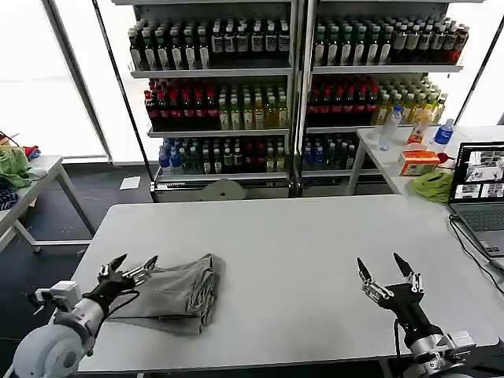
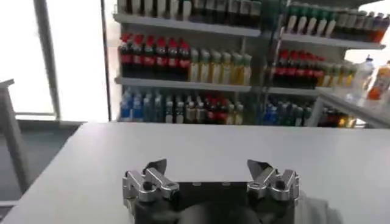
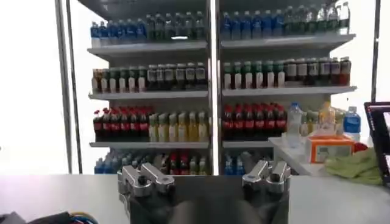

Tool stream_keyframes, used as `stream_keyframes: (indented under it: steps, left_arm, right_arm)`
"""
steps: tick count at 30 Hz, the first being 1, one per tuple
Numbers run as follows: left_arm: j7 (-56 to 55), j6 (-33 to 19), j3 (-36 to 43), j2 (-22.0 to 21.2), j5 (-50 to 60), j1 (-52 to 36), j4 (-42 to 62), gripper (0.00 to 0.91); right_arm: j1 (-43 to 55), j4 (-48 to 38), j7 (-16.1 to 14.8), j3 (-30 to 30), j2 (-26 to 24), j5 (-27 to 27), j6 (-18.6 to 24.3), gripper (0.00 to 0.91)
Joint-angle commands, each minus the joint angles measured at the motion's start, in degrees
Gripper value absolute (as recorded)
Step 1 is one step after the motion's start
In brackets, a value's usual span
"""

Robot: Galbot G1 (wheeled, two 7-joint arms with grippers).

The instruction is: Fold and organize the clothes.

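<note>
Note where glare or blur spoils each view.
Head view: the windows wash out white, while the folded shirt is evenly lit. Left wrist view: the bottle shelves are soft, and the left gripper is near. Right wrist view: white window glare beside the right gripper.

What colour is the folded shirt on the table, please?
Light grey; the shirt shows best in the head view, beside the left gripper.
</note>
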Motion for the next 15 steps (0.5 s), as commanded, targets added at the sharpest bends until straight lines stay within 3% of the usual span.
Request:
stream_keyframes:
  steps: [1, 15]
  left_arm:
    - [3.91, 1.23, -8.14, -3.02, -0.26, 7.51, 5.99, 0.907]
    - [4.11, 1.49, -3.87, -4.72, -1.41, 5.13, 7.08, 0.907]
  right_arm:
    - [0.96, -0.89, 0.13, -0.32, -0.44, 0.11, -0.11, 0.907]
    - [1.33, -1.21, 0.1, -0.08, -0.84, 0.85, -0.13, 0.907]
